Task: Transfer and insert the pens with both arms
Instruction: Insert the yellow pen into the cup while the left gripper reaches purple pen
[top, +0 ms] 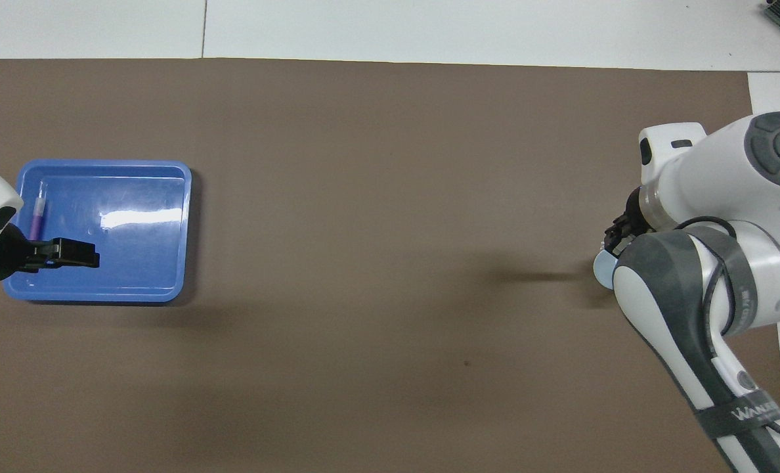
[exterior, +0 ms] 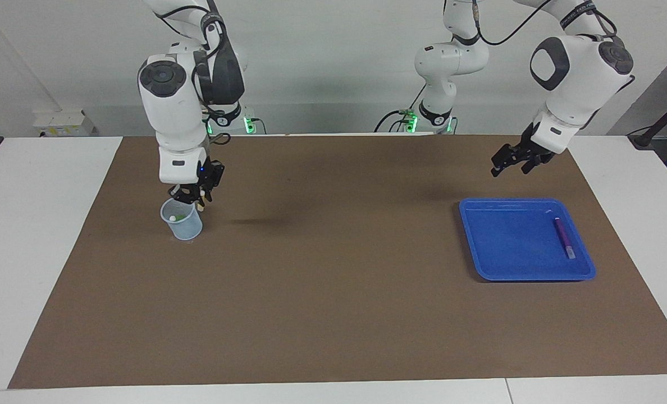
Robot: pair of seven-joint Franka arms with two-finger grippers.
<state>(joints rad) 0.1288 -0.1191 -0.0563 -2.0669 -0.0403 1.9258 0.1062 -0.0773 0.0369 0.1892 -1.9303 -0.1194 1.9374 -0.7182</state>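
Note:
The purple pen [exterior: 563, 238] lies in the blue tray [exterior: 502, 269], along the side toward the left arm's end; it also shows in the overhead view [top: 37, 219]. My left gripper [exterior: 512, 161] is open and empty, raised over the tray. My right gripper [exterior: 191, 196] hangs right over the rim of a light blue plastic cup [exterior: 183, 225]. The green pen [exterior: 179, 216] stands inside the cup. A yellow pen tip [exterior: 199, 206] shows at the cup's rim directly under the right gripper.
A brown mat [exterior: 333, 292] covers the table between the cup and the tray. In the overhead view the right arm hides most of the cup [top: 603, 269], and the left gripper [top: 68, 253] overlaps the tray [top: 134, 263].

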